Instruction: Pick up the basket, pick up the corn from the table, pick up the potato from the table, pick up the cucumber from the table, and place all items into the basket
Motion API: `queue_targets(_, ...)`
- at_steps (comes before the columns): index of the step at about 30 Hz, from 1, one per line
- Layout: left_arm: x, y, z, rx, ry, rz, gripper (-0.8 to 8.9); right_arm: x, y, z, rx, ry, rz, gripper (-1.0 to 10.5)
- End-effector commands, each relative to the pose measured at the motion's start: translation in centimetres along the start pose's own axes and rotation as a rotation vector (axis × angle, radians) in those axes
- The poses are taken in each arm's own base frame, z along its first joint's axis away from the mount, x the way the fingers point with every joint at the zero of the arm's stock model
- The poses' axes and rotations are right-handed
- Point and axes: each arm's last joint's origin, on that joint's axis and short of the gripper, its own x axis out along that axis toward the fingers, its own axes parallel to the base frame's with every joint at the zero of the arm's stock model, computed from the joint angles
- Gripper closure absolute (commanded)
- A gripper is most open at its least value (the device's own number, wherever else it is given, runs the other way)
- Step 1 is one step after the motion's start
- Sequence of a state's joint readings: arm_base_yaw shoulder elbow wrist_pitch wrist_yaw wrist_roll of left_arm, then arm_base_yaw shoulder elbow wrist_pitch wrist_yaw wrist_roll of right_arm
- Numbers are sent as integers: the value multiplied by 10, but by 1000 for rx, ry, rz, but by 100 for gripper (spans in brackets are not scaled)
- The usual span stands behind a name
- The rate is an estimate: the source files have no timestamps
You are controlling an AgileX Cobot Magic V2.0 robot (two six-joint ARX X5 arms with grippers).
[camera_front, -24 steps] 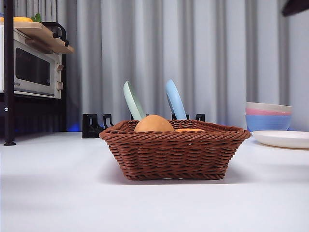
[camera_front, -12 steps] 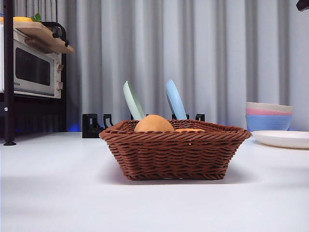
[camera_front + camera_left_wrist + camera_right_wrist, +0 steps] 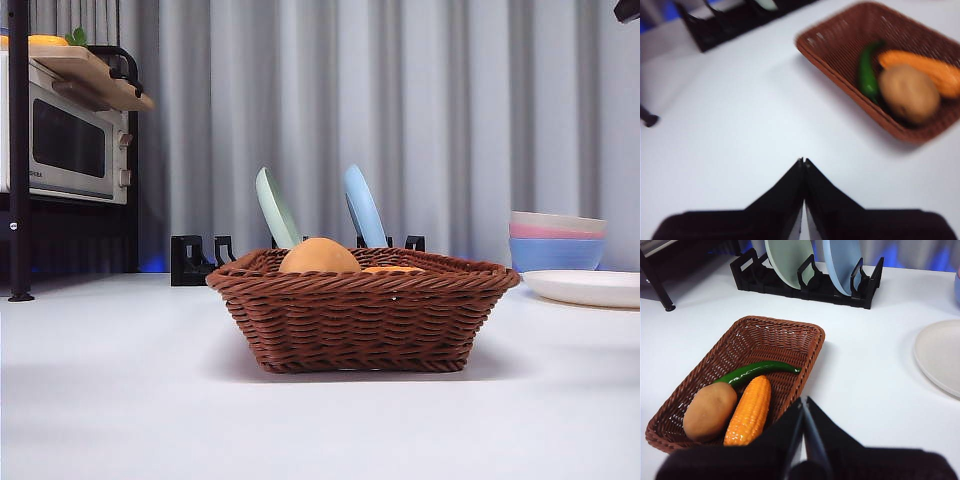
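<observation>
Basket point(image 3: 790, 335): resting flat on the table point(image 3: 120, 400); wide and shallow, hence contents open to view from above in both wrist views; nothing gripping it.
Corn point(image 3: 749, 410): lying lengthwise on the basket floor; flanked by potato on one side; touching or nearly touching it.
Potato point(image 3: 709, 411): inside the basket at one end; tall enough to rise above the rim in the front view point(image 3: 318, 257).
Cucumber point(image 3: 757, 371): inside the basket; lying slantwise across the floor, one end beside the potato; hidden by the wicker wall in the front view.
Left gripper point(image 3: 803, 161): raised over bare table, well apart from the basket; jaws pressed together, nothing between them.
Right gripper point(image 3: 804, 401): raised above the table just beside the basket's near wall; jaws pressed together, empty; likely the black tip at the front view's top corner, though not certain.
Plate rack point(image 3: 810, 282): behind the basket; green and blue plates standing upright in its slots.
Task status: judged complete; all three vegetables in the basket, none left on the table; both arms apparently parked clear.
</observation>
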State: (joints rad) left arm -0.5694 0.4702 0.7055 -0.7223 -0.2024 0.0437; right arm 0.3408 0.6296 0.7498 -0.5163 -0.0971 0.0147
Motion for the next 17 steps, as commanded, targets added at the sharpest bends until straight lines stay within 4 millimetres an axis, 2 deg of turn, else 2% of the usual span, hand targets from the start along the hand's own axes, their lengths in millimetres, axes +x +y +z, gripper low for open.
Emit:
queue_targets(1, 0, 9, -5, -51, -106, 90, 816, 1, 0, -1, 10, -1, 1, 945)
queue_targets(4, 6, 18, -18, -117, -227, 216, 816, 1, 0, -1, 10, -1, 1, 945)
queue_targets(7, 16, 26, -40, -166, -294, 333, 816, 1, 0, -1, 10, -1, 1, 945)
queue_targets(13, 40, 33, -94, -211, -260, 436, 816, 1, 0, -1, 10, -1, 1, 945)
queue_targets(17, 52, 33, -120, -234, -218, 467, 816, 1, 0, -1, 10, -2, 1, 945)
